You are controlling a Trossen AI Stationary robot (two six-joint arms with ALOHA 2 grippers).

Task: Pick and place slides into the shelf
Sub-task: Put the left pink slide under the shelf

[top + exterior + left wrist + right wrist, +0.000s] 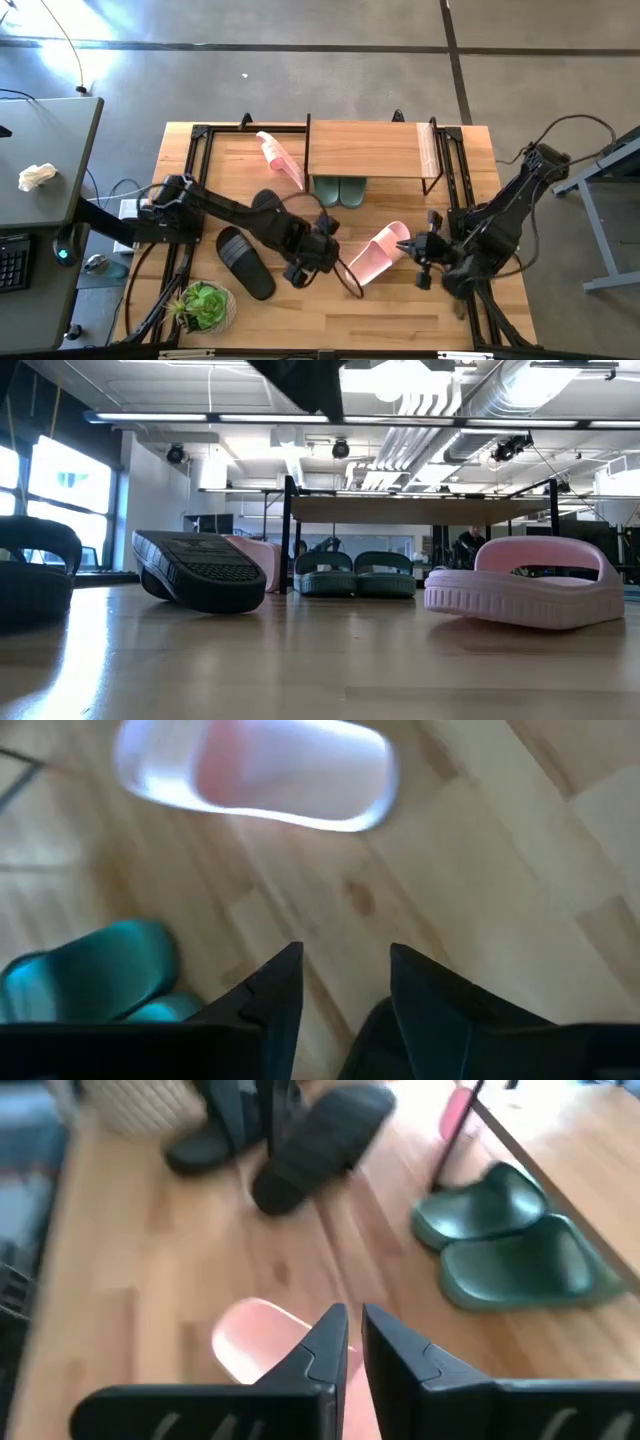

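Observation:
The shelf [365, 150] stands at the table's far side, and the sage-green pair [340, 190] sits side by side on the tabletop beneath it. One pink slide [280, 158] stands on edge against the shelf's left legs. The other pink slide [378, 252] lies sole-down on the table, strap up [530, 585]. One black slide [245, 262] lies flat at the left. The second [200, 570] is tipped, showing its ribbed sole. My left gripper [345, 985] hovers open above bare wood beside the lying pink slide. My right gripper [355, 1330] is shut well above that slide's right end, holding nothing.
A potted plant [205, 305] stands at the near left corner. Black frame rails [190, 180] run along the table's left and right sides. Bare wood lies along the near edge between the plant and the right arm.

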